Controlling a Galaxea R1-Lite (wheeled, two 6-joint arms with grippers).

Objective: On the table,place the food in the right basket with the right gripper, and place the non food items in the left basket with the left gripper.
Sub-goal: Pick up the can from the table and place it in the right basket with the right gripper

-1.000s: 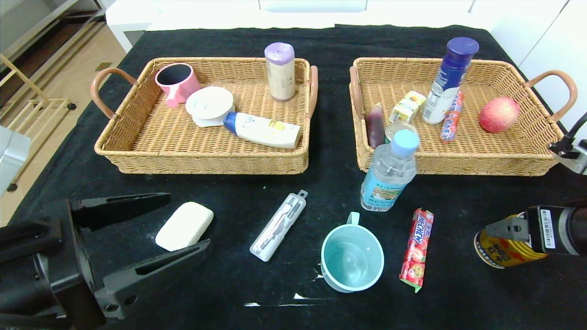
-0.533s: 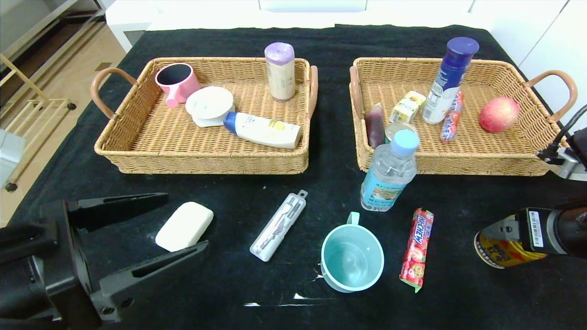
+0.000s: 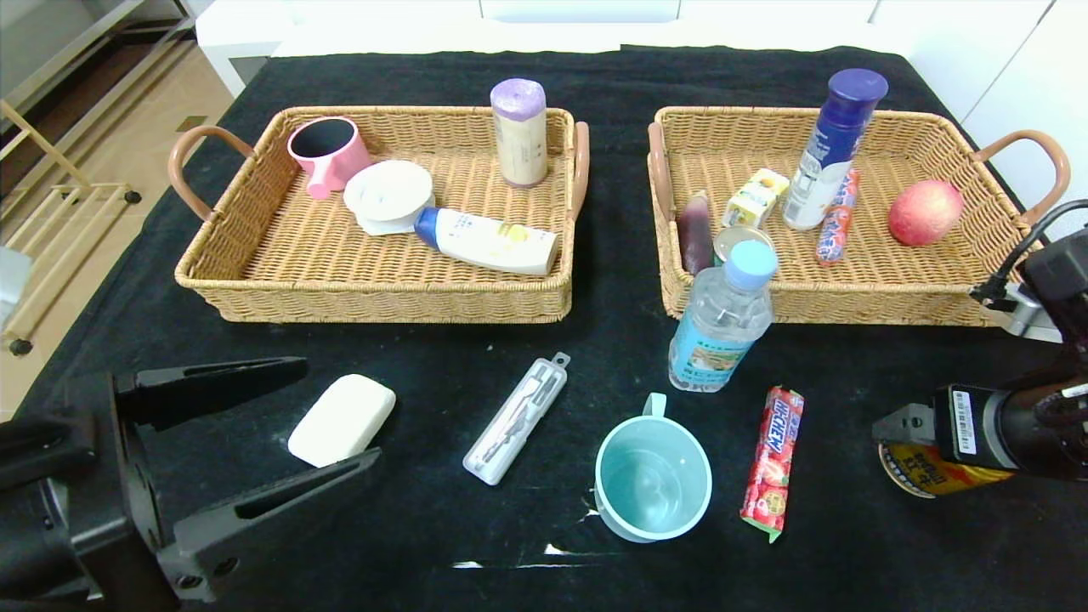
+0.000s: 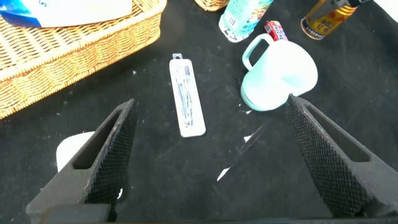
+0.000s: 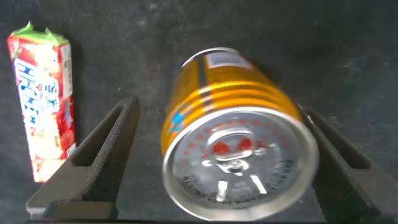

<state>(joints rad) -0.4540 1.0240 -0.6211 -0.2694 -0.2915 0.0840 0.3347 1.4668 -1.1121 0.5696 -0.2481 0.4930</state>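
The right end effector is sinking over the gold can at the bench's right edge, lower than it sat a second ago and covering more of the can's top. In the right wrist view its fingers are standing apart on either side of the can, nothing squeezed yet. My read: the grab is a beat away, and the can then needs lifting into the right basket.

On the other side, the left end effector is holding almost still, fingers wide apart and straddling the white soap block without touching it. That one looks like it is waiting its turn for the left basket.

Everything else is sitting exactly where it was: the water bottle is standing upright just in front of the right basket, the red candy pack is lying flat beside the teal mug, and the clear case is lying between soap and mug. Six items are still out on the cloth, so the sorting here is barely started.
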